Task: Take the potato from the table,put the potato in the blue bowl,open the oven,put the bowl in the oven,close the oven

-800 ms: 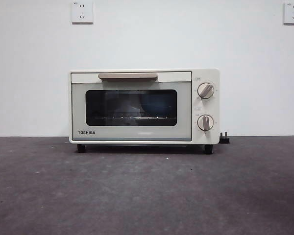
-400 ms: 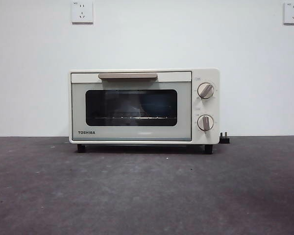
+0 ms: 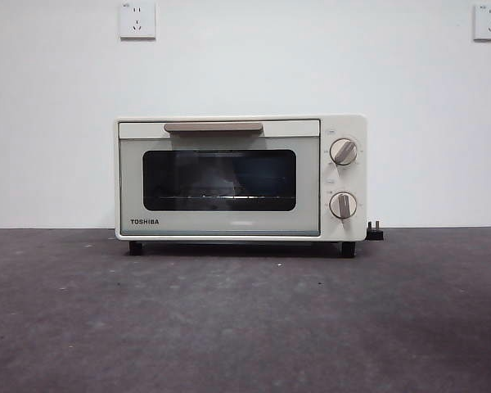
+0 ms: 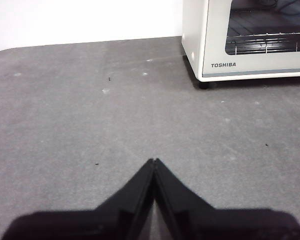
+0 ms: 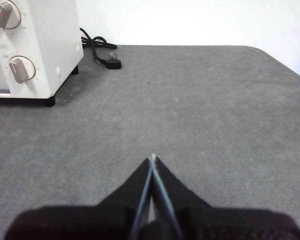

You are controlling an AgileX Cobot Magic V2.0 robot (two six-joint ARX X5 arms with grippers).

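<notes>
The cream-white oven (image 3: 229,223) stands at the back of the table (image 3: 245,319) with its door closed and the beige handle (image 3: 213,127) up. Behind the dark glass a dim bluish shape (image 3: 266,173) shows on the rack; I cannot tell whether it is the blue bowl. The potato is hidden. My left gripper (image 4: 154,161) is shut with nothing in it, low over bare table in front of and left of the oven (image 4: 250,65). My right gripper (image 5: 153,157) is shut and holds nothing, over the table right of the oven (image 5: 50,45). Neither arm shows in the front view.
Two round knobs (image 3: 343,151) sit on the oven's right panel. A black cable with its plug (image 5: 102,52) lies on the table beside the oven's right rear corner. A white wall stands behind, and the table's rounded corners lie to either side.
</notes>
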